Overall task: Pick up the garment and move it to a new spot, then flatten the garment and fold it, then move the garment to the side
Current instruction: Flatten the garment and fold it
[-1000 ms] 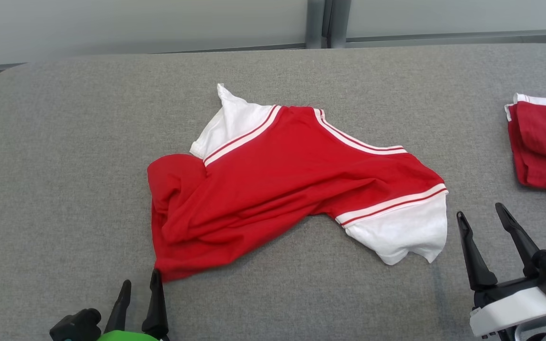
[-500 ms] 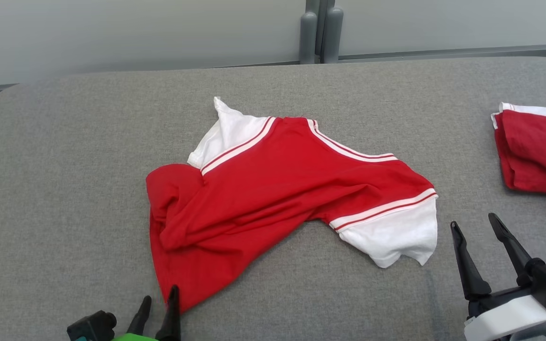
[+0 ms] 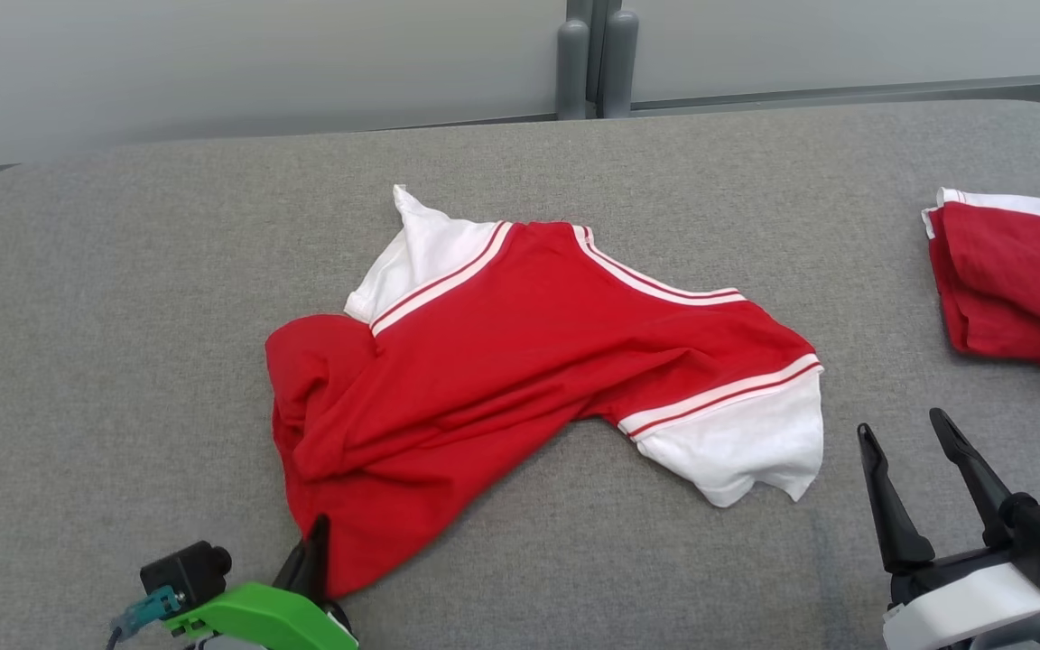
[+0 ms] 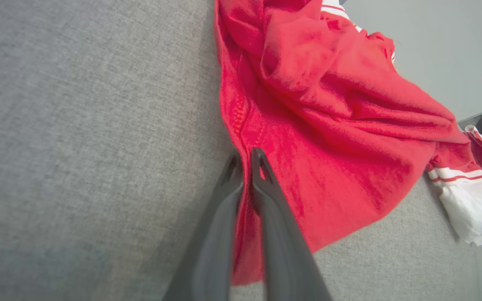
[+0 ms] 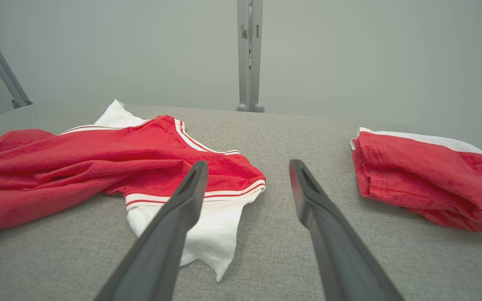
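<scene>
Garment (image 3: 520, 361) hem pinched in left hand (image 3: 318, 525), right hand (image 3: 899, 422) released near a folded red shirt (image 3: 1016, 280).

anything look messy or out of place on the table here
The red and white short-sleeved shirt lies crumpled and skewed on the grey fabric tabletop, its body bunched into folds on the robot's left. The left end effector pinches its near hem. The folded red and white garment at the right looks tidy.

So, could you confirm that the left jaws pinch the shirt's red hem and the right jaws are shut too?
Not quite: the right jaws stand open, as the right wrist view shows; the left jaws do pinch the red hem of the shirt.
</scene>
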